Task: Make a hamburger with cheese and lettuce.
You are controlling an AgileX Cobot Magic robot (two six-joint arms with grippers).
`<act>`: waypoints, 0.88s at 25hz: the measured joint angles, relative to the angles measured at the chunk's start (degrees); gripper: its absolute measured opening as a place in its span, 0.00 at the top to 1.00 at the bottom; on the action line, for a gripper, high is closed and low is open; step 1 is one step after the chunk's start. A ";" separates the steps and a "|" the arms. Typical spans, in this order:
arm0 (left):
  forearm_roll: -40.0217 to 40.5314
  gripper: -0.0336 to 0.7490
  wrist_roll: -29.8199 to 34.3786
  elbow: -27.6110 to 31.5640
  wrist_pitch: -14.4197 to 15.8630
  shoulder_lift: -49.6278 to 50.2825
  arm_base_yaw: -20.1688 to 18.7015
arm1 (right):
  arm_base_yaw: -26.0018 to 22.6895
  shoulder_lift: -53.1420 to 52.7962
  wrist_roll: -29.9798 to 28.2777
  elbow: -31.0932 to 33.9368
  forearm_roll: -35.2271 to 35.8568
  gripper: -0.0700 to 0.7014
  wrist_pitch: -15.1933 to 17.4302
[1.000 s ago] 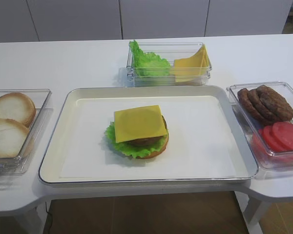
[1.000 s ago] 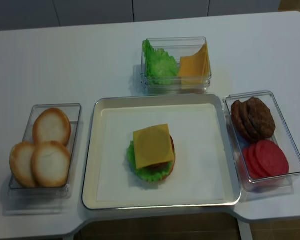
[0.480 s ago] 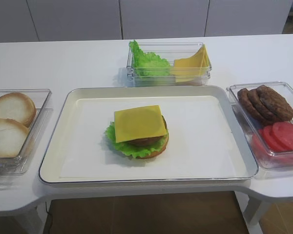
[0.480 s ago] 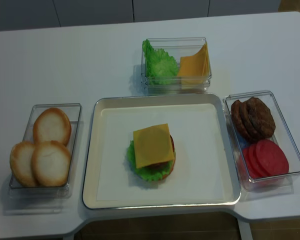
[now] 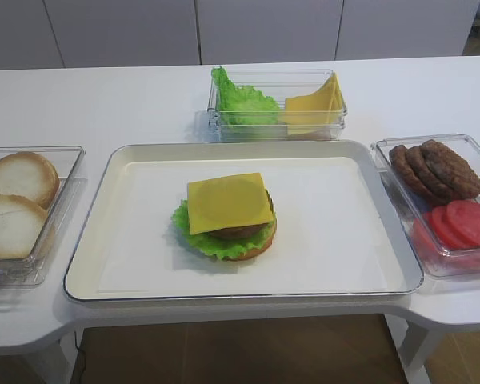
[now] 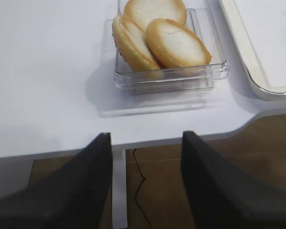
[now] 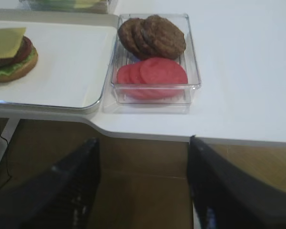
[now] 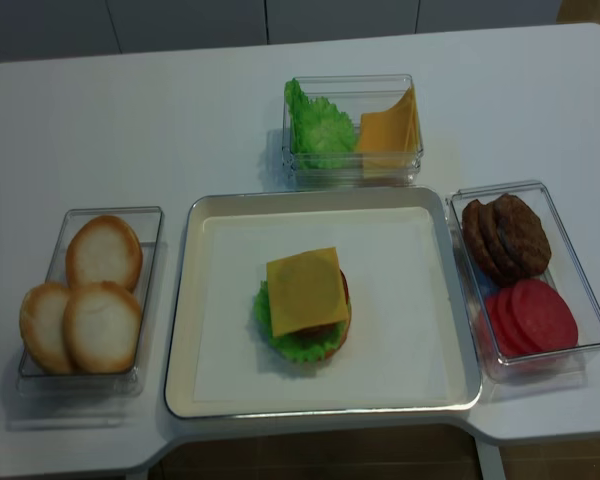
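The hamburger (image 5: 226, 222) sits mid-tray (image 5: 88, 264) on the worktop (image 5: 104, 96): bun half, lettuce (image 5: 194, 232), patty, and the cheese (image 5: 228, 202) lying flat on top, slightly askew. Only a top bun seems missing, so I judge the stack nearly done. The next move likely calls for the left hand (image 6: 145, 152) to reach the buns (image 6: 159, 38) in their box just ahead. Both hands hang off the worktop's near edge with fingers apart and empty, the right hand (image 7: 143, 162) facing the patties (image 7: 152, 36). Nothing differs from the earlier frames; every item lies as it did.
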 joint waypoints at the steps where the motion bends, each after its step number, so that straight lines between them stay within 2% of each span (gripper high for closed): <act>1: 0.00 0.51 0.00 0.00 0.00 0.00 0.00 | 0.00 0.00 -0.09 0.94 0.00 0.33 0.00; 3: 0.00 0.51 0.00 0.00 0.00 0.00 0.00 | 0.00 0.00 -0.36 2.77 0.00 0.33 -1.23; 7: 0.00 0.51 0.00 0.00 0.00 0.00 0.00 | 0.00 0.00 -0.82 6.29 0.00 0.33 -6.55; 9: 0.00 0.51 0.00 0.00 0.00 0.00 0.00 | 0.00 0.00 -1.31 7.40 0.00 0.33 -7.67; 22: 0.00 0.51 0.00 0.00 0.00 0.00 0.00 | 0.00 0.00 -1.56 7.65 0.00 0.33 -8.34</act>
